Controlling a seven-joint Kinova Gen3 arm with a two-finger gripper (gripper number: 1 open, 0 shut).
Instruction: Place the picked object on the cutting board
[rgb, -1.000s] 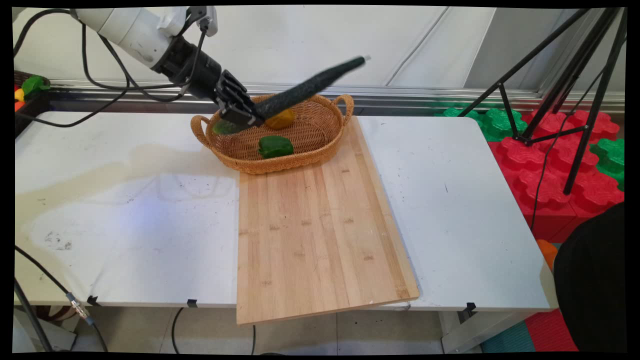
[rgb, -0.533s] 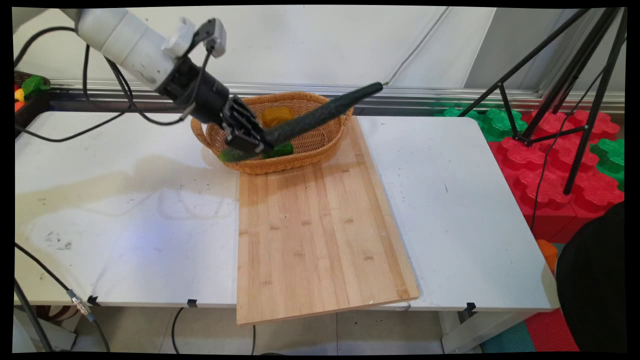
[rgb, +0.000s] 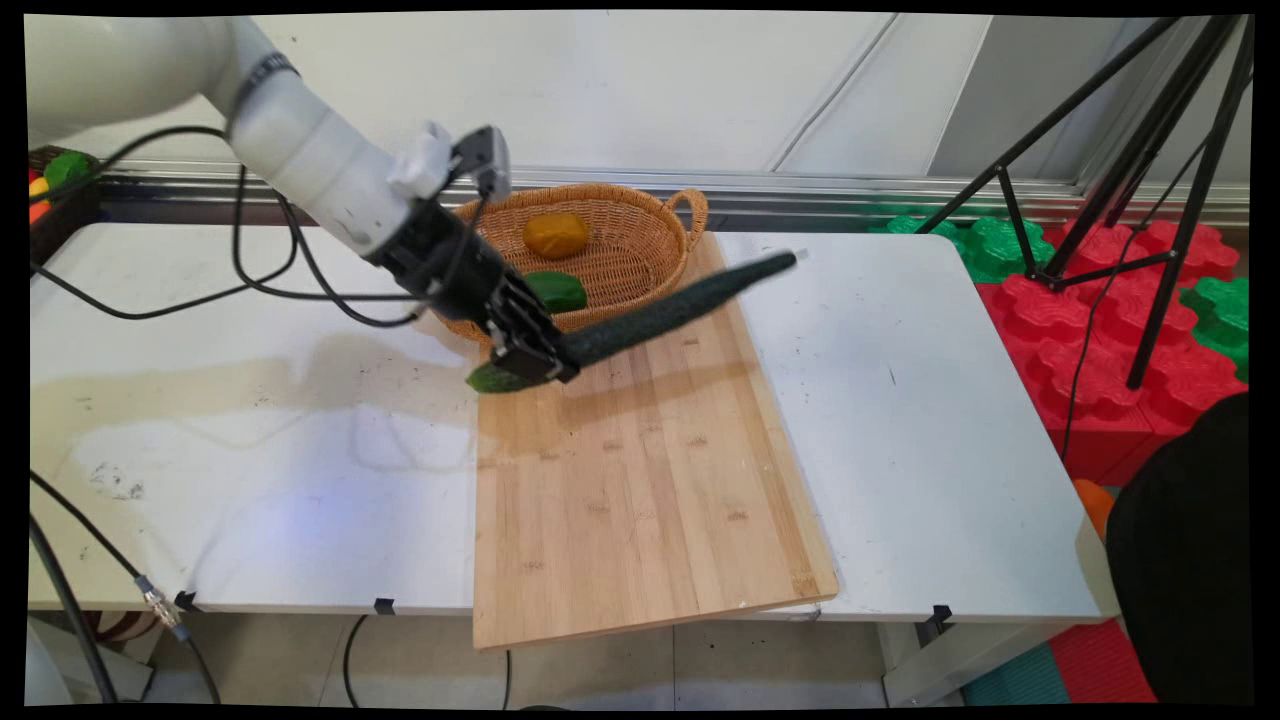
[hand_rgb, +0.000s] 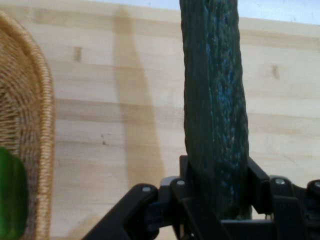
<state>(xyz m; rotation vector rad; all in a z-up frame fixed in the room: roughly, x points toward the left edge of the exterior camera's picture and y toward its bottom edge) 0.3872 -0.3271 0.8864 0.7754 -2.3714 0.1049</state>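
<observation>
My gripper (rgb: 535, 358) is shut on a long dark green cucumber (rgb: 660, 315) near its lighter end. The cucumber slants up and to the right, held in the air above the far part of the wooden cutting board (rgb: 640, 490). In the hand view the cucumber (hand_rgb: 215, 110) runs straight up from between the jaws, with the board (hand_rgb: 115, 125) below it. Just behind the gripper stands a wicker basket (rgb: 640, 285) holding a green pepper (rgb: 556, 290) and a yellow-orange fruit (rgb: 556, 235). The basket's rim (hand_rgb: 42, 125) and the green pepper (hand_rgb: 11, 200) show at the left of the hand view.
The board lies on a white table (rgb: 900, 400) and overhangs its near edge. Black tripod legs (rgb: 1160, 200) and red and green foam blocks (rgb: 1100, 330) stand beyond the table's right end. A dark crate with vegetables (rgb: 55, 185) sits at the far left.
The gripper has carried the cucumber out of the basket, moving down and toward the near side, so that it now hangs over the board's far part. The green pepper is uncovered again.
</observation>
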